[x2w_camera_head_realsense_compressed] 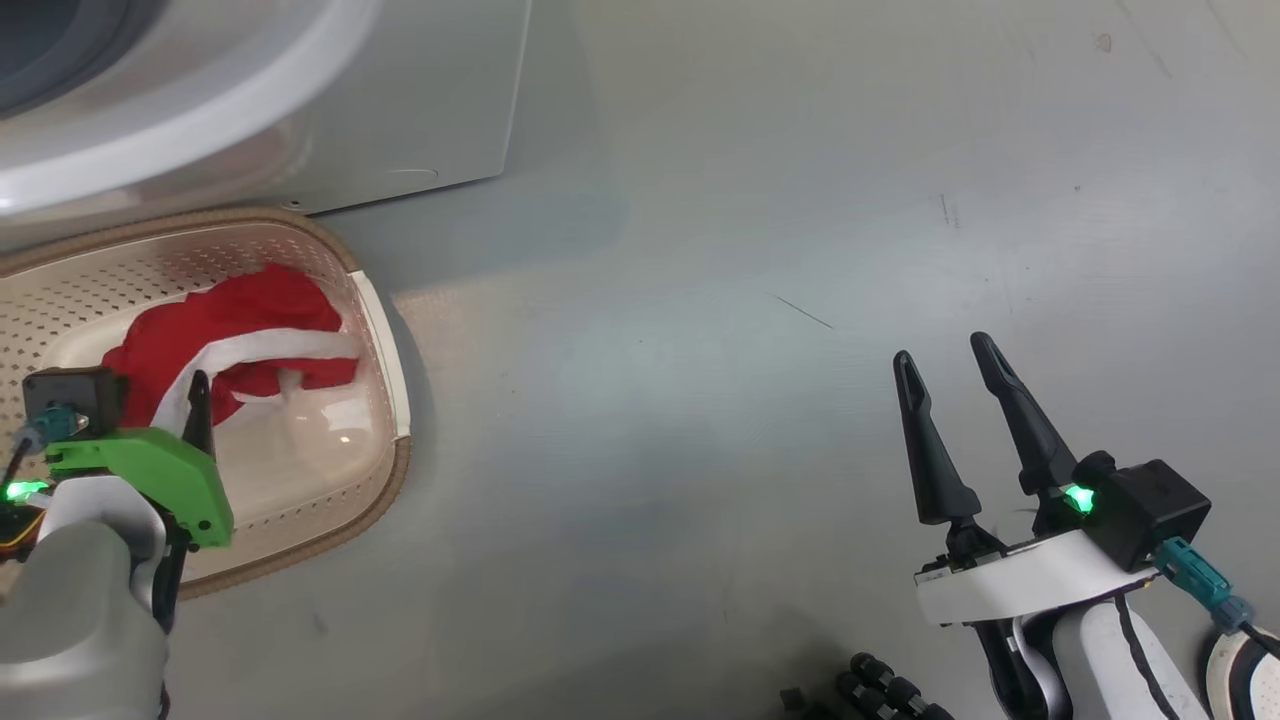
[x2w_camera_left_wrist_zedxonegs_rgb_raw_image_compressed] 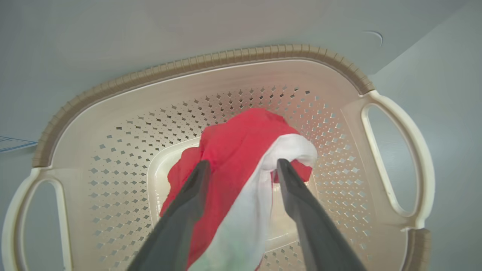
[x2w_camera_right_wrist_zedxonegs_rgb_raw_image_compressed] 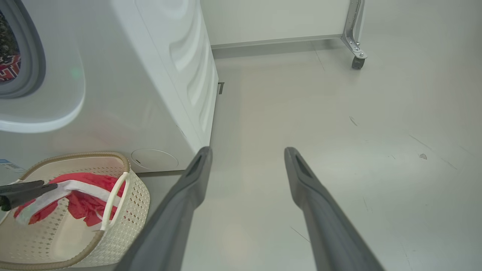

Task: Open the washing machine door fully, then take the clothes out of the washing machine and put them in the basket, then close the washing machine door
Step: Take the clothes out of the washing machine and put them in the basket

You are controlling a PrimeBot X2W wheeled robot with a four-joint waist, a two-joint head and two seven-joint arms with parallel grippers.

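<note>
The left hand (x2w_camera_left_wrist_zedxonegs_rgb_raw_image_compressed: pixel 243 165) is down over the basket (x2w_camera_left_wrist_zedxonegs_rgb_raw_image_compressed: pixel 211 62), and its two dark fingers (x2w_camera_left_wrist_zedxonegs_rgb_raw_image_compressed: pixel 188 203) stand wide apart. The red and white garment (x2w_camera_left_wrist_zedxonegs_rgb_raw_image_compressed: pixel 233 139) lies in a heap in the basket, its white stripe running up between those spread fingers. Red cloth brushes the inner side of one finger, but nothing is pinched.

The basket sits on the floor (x2w_camera_head_realsense_compressed: pixel 750 300) just in front of the washing machine (x2w_camera_right_wrist_zedxonegs_rgb_raw_image_compressed: pixel 150 75), close against its lower front panel. One white handle (x2w_camera_left_wrist_zedxonegs_rgb_raw_image_compressed: pixel 410 150) faces out toward open floor.

Over on the other side, the right hand (x2w_camera_head_realsense_compressed: pixel 943 352) hangs above bare floor, well apart from the basket. Its fingers are spread wide too, and it holds nothing.

From the right wrist's angle the grey-ringed drum mouth (x2w_camera_right_wrist_zedxonegs_rgb_raw_image_compressed: pixel 35 56) is uncovered, and a bit of patterned cloth (x2w_camera_right_wrist_zedxonegs_rgb_raw_image_compressed: pixel 8 66), red with dark and white marks, shows inside it. Farther back, a small wheel (x2w_camera_right_wrist_zedxonegs_rgb_raw_image_compressed: pixel 357 62) on a metal leg rests on the floor beside a pale panel.
</note>
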